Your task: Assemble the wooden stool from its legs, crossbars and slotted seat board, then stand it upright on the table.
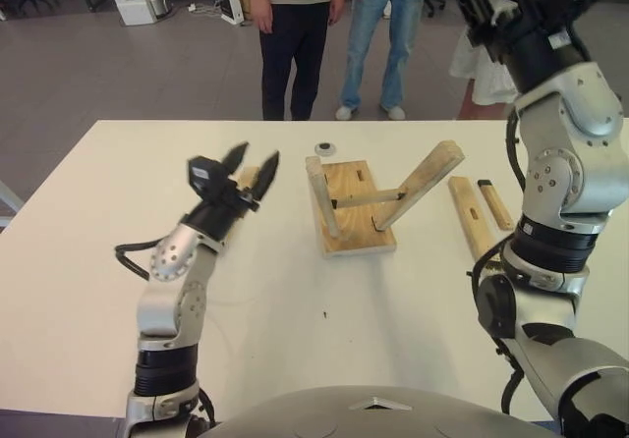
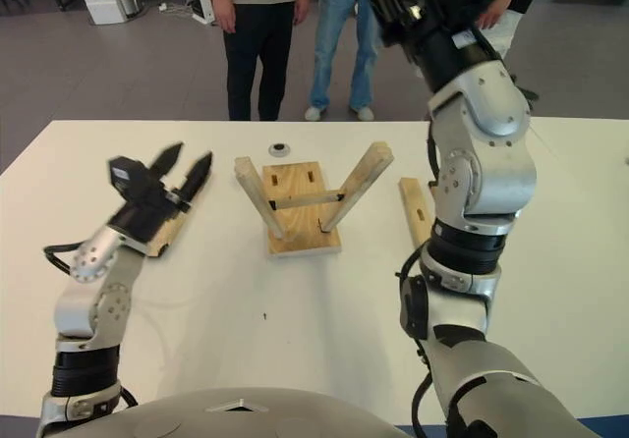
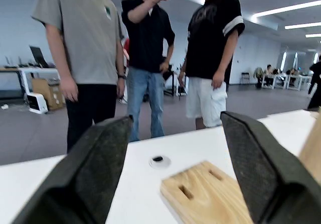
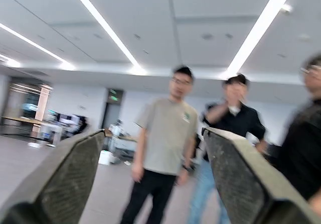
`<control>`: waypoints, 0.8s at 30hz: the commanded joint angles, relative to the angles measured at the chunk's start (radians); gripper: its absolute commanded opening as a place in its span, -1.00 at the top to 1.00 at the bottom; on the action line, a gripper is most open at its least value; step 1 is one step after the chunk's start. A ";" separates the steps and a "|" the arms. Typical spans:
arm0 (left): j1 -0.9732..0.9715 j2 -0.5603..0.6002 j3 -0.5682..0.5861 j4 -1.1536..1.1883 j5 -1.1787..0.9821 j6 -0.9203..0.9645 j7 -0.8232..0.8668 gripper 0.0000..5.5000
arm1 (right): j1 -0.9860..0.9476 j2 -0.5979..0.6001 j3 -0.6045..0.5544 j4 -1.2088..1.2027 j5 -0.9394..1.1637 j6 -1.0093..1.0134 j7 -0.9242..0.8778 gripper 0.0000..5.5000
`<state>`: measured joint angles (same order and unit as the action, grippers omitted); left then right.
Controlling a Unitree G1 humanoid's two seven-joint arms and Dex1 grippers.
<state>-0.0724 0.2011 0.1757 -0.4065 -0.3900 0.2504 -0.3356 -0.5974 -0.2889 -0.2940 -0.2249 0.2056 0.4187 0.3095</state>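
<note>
L fingers (image 3: pixel 95 174) spread wide, nothing btwn them; L gripper (image 1: pixel 256 160) hovers over a loose wood piece (image 2: pixel 169 234) on table (image 1: pixel 295 340), left of seat board (image 1: pixel 356 230). Board lies flat w/ 2 legs (image 1: pixel 322 197) stuck in, tilted, crossbar (image 1: pixel 369 199) joining them. Spare leg (image 1: pixel 470 217) lies to its right. R gripper (image 4: pixel 153 131) fingers also apart, empty, raised high
</note>
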 commanded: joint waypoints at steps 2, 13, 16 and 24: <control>0.032 -0.089 -0.097 -0.099 0.185 0.083 0.252 -0.17 | 0.218 0.043 0.023 0.071 -0.047 -0.174 -0.038 -0.32; 0.036 -0.167 -0.362 -0.054 0.336 0.081 0.276 -0.17 | 0.482 0.089 0.258 -0.067 -0.017 -0.298 0.075 -0.32; -0.021 -0.182 -0.520 -0.005 0.323 0.130 0.173 -0.17 | 0.512 0.125 0.419 -0.152 -0.046 -0.285 0.092 -0.32; 0.027 -0.168 -0.363 0.004 0.349 0.108 0.265 -0.17 | 0.487 0.048 0.356 -0.123 -0.085 -0.238 0.068 -0.32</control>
<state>-0.0252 0.0473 -0.1512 -0.4246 -0.0414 0.3487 -0.0492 -0.0666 -0.2356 -0.0352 -0.3290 0.1104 0.1759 0.2915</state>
